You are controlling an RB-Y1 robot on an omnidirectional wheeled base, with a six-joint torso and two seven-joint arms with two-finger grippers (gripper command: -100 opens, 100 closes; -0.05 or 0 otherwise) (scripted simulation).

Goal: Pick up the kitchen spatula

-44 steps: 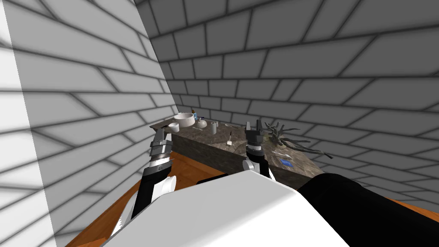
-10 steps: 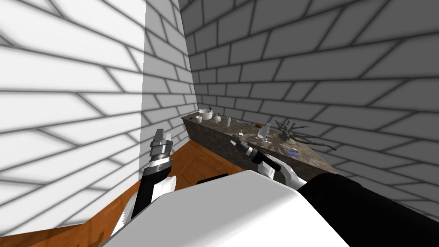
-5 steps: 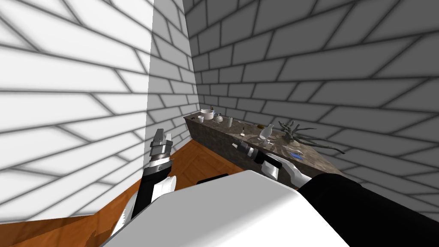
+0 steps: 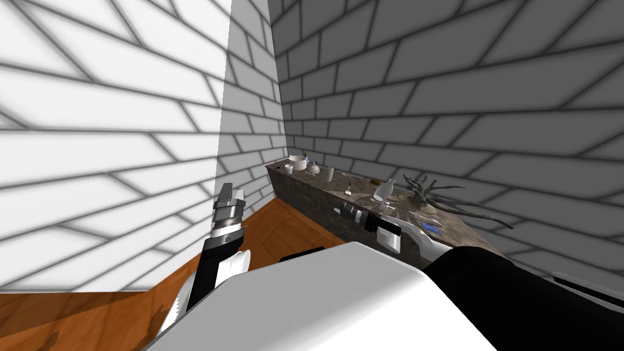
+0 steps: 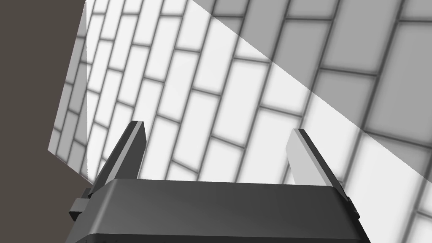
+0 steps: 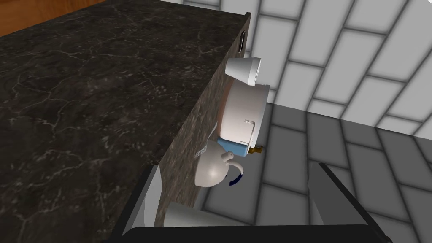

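Spatula (image 4: 348, 185), small (dark handle, pale blade)

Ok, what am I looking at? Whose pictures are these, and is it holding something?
It's a robot with two arms, seen through its own cameras. One picture is from its head, looking down: the left pincer hangs by the wall, the right pincer is at a dark counter. The other two come from cameras on its hands, so two grey fingers stick up. On the counter sit a cup, a bowl, a teapot, a glass jug, a branch and the small spatula. Both pincers are open and hold nothing.
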